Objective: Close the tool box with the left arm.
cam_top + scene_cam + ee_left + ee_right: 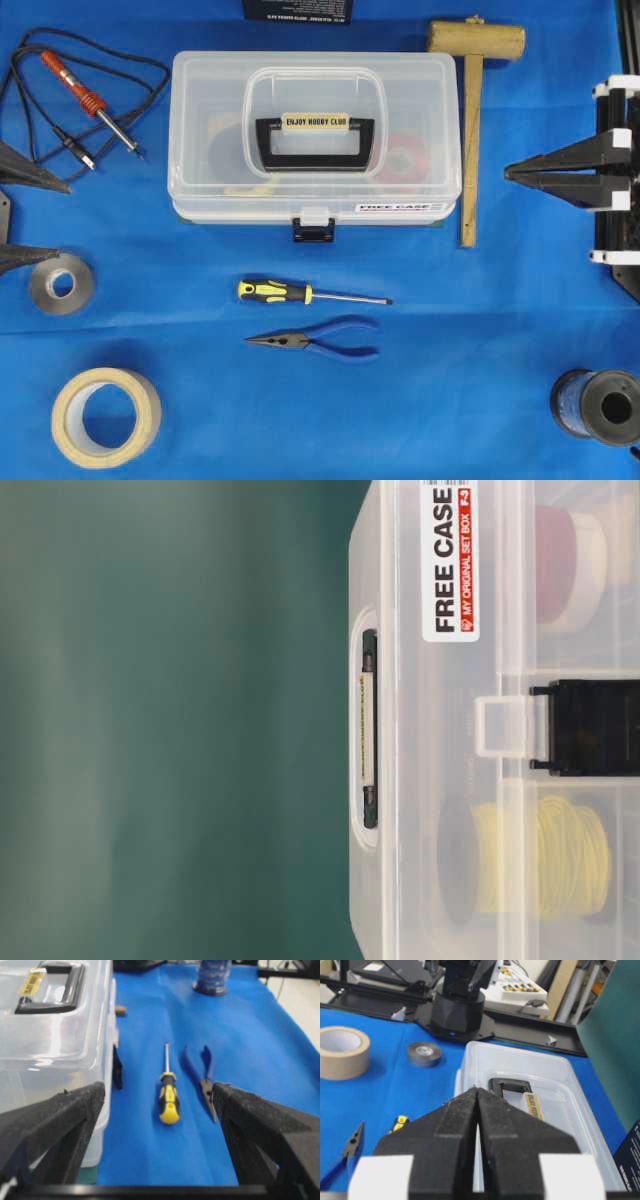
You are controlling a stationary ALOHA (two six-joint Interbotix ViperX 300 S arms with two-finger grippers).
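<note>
Clear tool box [315, 140] — lid down, black handle flat, latch facing front, mid-table

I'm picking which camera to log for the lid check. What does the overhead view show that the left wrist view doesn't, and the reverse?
Only the overhead view shows the wooden mallet head, soldering iron, both tape rolls and the shut right gripper. Only the left wrist view shows the left gripper fingers spread wide, close up. Both show the tool box with its lid down, the screwdriver, pliers and blue spool.
</note>
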